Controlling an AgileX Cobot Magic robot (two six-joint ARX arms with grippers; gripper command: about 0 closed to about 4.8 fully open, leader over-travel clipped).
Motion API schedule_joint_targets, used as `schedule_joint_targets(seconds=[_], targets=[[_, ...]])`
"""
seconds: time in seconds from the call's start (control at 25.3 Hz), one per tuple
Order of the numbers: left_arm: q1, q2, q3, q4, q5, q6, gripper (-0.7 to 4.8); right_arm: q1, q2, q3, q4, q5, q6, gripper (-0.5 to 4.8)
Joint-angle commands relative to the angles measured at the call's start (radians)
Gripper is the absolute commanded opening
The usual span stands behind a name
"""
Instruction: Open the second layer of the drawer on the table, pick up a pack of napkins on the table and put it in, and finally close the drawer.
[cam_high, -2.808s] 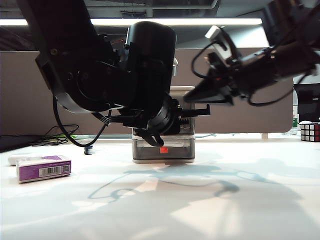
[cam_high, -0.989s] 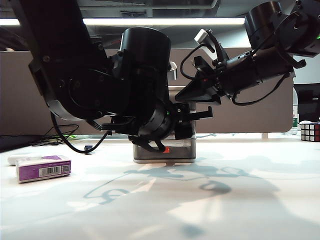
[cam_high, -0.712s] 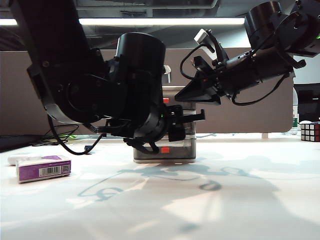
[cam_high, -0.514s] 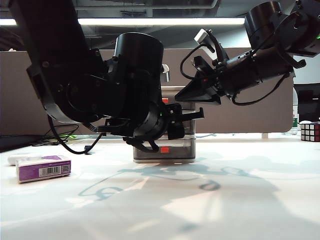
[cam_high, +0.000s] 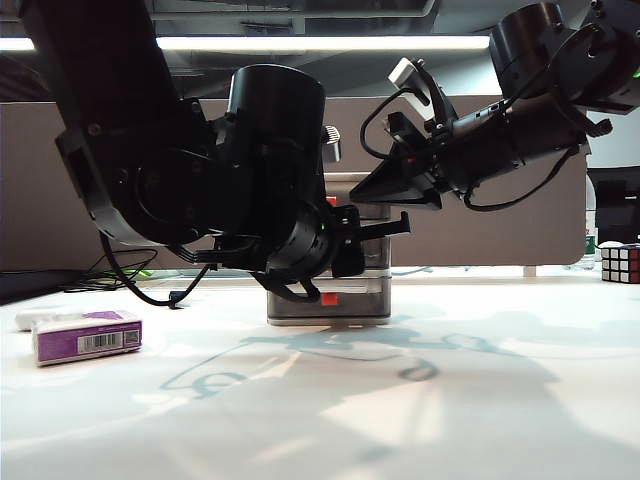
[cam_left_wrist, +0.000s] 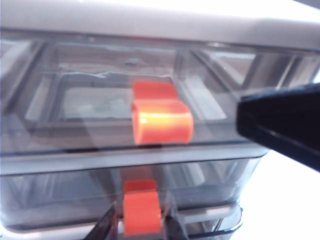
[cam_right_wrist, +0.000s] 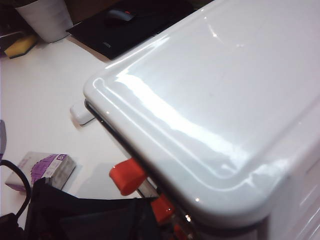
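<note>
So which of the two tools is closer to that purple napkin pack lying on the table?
The left tool, though it is at the drawer unit, well right of the napkin pack. The right tool hovers in front of the unit's top drawer, a little farther.

Left claw (cam_high: 375, 232) crowds the drawer (cam_high: 370, 295) front; open table (cam_high: 480, 400) seemingly lies right.

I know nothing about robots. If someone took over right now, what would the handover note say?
Left hand: at the drawer unit front, fingers either side of the middle drawer's orange tab; grip unclear.
Right hand: by the unit's top; shut.
Pack of napkins: lying on the table, far left.
Done: nothing; middle drawer looks shut.
Left: pull it open, load napkins, close.
</note>
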Motion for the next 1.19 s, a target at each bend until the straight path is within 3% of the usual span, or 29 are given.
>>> schedule_joint_targets(seconds=[0.04, 0.55, 0.71, 1.19], targets=[[0.000, -0.001, 0.003, 0.019, 0.006, 0.000, 0.11, 0.002, -0.003, 0.006, 0.016, -0.002, -0.002, -0.04], [-0.025, -0.003, 0.000, 0.007, 0.002, 0.002, -0.06, 0.002, -0.003, 0.006, 0.028, 0.010, -0.002, -0.04], [-0.072, -0.009, -0.003, -0.007, -0.053, 0.036, -0.06, 0.002, -0.003, 0.006, 0.033, 0.028, -0.002, -0.04], [-0.098, -0.157, -0.208, -0.011, -0.092, -0.010, -0.06, 0.002, -0.003, 0.006, 0.036, 0.035, 0.006, -0.04]])
